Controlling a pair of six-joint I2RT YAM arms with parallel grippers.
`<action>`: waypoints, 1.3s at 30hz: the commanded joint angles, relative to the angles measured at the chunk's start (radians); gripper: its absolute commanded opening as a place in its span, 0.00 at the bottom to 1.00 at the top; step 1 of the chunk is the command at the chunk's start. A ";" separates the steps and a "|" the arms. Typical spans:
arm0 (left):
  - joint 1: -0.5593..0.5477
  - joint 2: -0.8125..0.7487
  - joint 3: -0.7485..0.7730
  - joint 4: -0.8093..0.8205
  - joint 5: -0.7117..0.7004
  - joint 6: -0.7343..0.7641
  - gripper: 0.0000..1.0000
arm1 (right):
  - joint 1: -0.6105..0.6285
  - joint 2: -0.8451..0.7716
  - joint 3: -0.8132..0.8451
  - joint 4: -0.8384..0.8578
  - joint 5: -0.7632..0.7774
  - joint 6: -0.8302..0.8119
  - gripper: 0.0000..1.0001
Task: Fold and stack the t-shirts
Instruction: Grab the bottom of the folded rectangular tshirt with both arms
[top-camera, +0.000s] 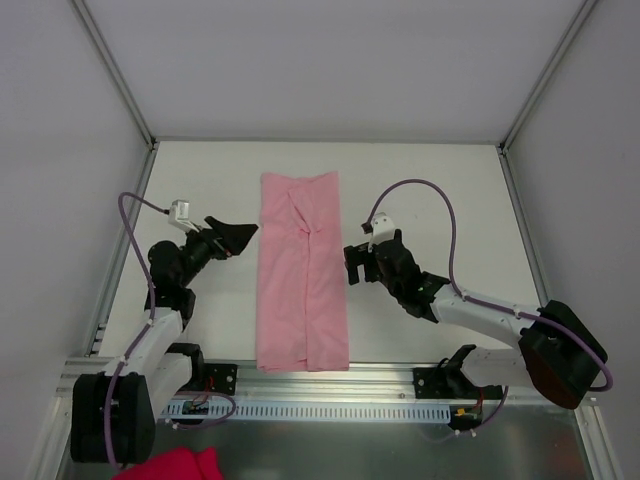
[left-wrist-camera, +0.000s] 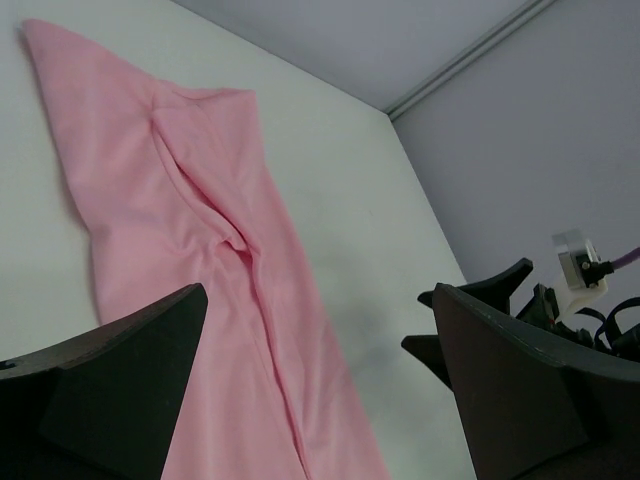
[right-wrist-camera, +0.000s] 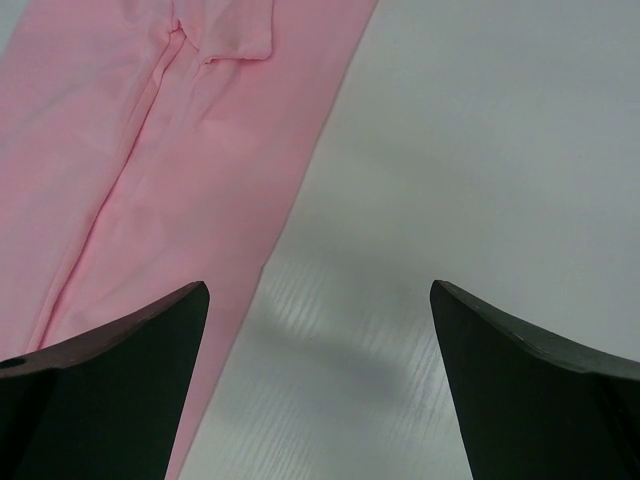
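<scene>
Nearest, at seven o'clock below the rail, a magenta cloth lies off the counter; it looks to be no part of the job. The pink t-shirt lies mid-counter as a long strip with its sides folded in. It runs from six to twelve o'clock, with its near end at the front edge. The left gripper hovers at the shirt's nine o'clock, just beside it, fingers apart and empty. The right gripper stands at three o'clock beside the other edge, likewise spread and holding nothing. A creased ridge runs up the strip's middle and puckers toward the far half. The step in hand appears to be the crosswise fold. To do it well, each gripper should pinch one corner of the same end through all layers. Both should lift low and together and lay that end squarely on the other, since thin fabric is likely to slip and skew.
</scene>
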 joint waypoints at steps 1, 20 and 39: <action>0.101 0.068 -0.051 0.325 0.242 -0.178 0.99 | -0.004 -0.015 0.004 0.025 0.024 -0.002 1.00; 0.098 0.004 -0.203 0.475 0.132 -0.250 0.99 | -0.067 0.037 0.040 0.037 -0.009 0.053 1.00; -0.445 -0.423 -0.453 0.004 -0.738 0.099 0.63 | -0.117 0.054 -0.039 0.165 -0.069 0.056 1.00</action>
